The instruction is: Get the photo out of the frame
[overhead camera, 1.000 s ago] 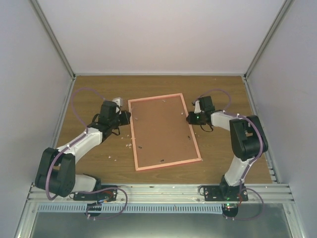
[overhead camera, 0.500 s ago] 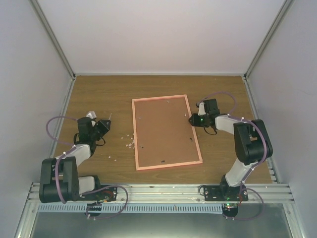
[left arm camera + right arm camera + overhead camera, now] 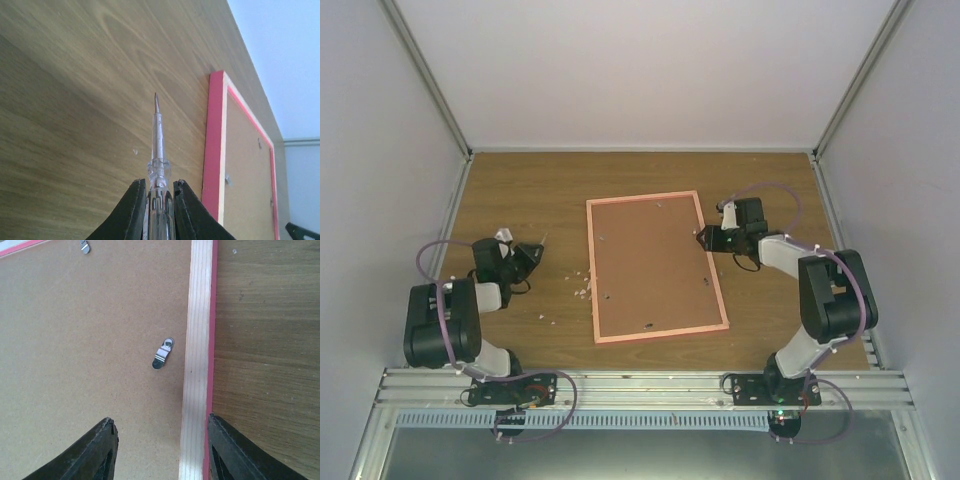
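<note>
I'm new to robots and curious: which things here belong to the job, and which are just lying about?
For the job: frame, back up; backing board; clip; screwdriver in left gripper; open right gripper.
Lying about: white crumbs on the table.

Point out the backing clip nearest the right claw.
The metal clip beside the pale rail of the frame, directly ahead of the open right claw; the other clip lies farther off, at the view's top edge.
</note>
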Available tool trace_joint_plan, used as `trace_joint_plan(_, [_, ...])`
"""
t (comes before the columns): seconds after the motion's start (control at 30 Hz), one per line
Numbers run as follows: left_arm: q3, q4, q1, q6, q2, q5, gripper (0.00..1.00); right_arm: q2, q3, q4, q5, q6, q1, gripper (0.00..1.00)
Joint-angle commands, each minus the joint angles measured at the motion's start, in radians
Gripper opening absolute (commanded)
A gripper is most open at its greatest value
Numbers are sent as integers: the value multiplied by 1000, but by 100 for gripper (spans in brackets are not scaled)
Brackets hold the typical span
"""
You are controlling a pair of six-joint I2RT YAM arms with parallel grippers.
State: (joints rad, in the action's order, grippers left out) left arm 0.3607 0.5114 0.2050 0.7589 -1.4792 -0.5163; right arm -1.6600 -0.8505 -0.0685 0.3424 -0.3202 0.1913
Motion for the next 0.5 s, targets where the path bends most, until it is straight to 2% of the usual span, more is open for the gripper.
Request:
trace_joint_plan(0.0, [-3, 150, 49, 27, -10, -42, 1, 37, 26, 20, 10, 19, -5, 51])
trace_joint_plan(0.23, [22, 185, 106, 70, -66, -71, 2, 46, 48, 26, 15, 18, -5, 53])
trace_joint_plan(0.47, [21, 190, 122, 102, -124, -64, 9, 50, 49, 19, 9, 18, -4, 56])
